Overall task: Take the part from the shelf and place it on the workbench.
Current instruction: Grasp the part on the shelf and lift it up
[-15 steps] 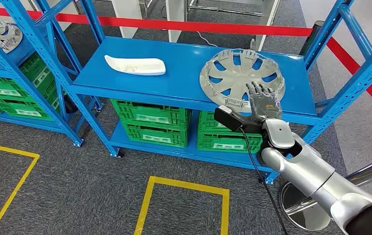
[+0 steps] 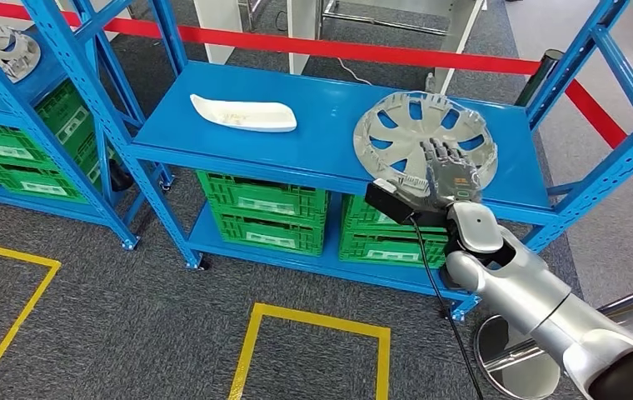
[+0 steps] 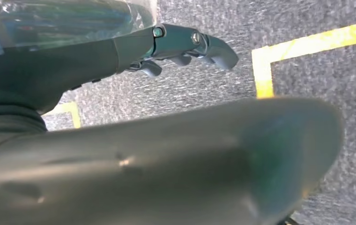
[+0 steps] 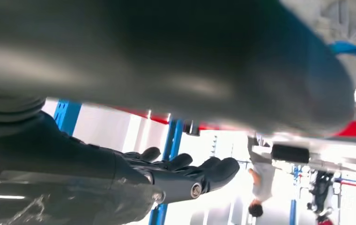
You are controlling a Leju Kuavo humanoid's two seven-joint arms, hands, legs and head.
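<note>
Fingers (image 2: 438,155) of the right hand (image 2: 449,177) lie stretched out and slightly apart over the near edge of the part (image 2: 409,125), a silver wheel cover wrapped in clear film. Whether they press on it or merely lie above it cannot be told from the head view. In the right wrist view the dark fingers (image 4: 199,171) reach forward, extended and a little fanned, with nothing clamped between them and the thick thumb.

That wheel cover rests flat on the right half of the blue shelf (image 2: 313,133), on its upper deck, close to the near edge. On the left half of the same deck, well apart from it, lies a long white tray-shaped piece (image 2: 243,113). Under the deck, green crates (image 2: 263,208) stand side by side on the lower level.

A silver arm (image 2: 538,308) comes in from the lower right, with a black box (image 2: 390,202) at the wrist and a black cable (image 2: 438,292) hanging down from it.

Left of this shelf stands a second blue rack (image 2: 47,92) with more green crates and another silver wheel cover (image 2: 1,52) at the far left. Red barrier tape (image 2: 338,48) runs behind the shelves on the far side and slants down along the right. Yellow floor lines (image 2: 313,321) mark boxes on the grey carpet near the robot.

The left hand (image 3: 185,44) hangs above that grey carpet and a yellow line, its fingers stretched out open with nothing in them.

A person (image 4: 260,183) in a light top stands far off in the right wrist view.
</note>
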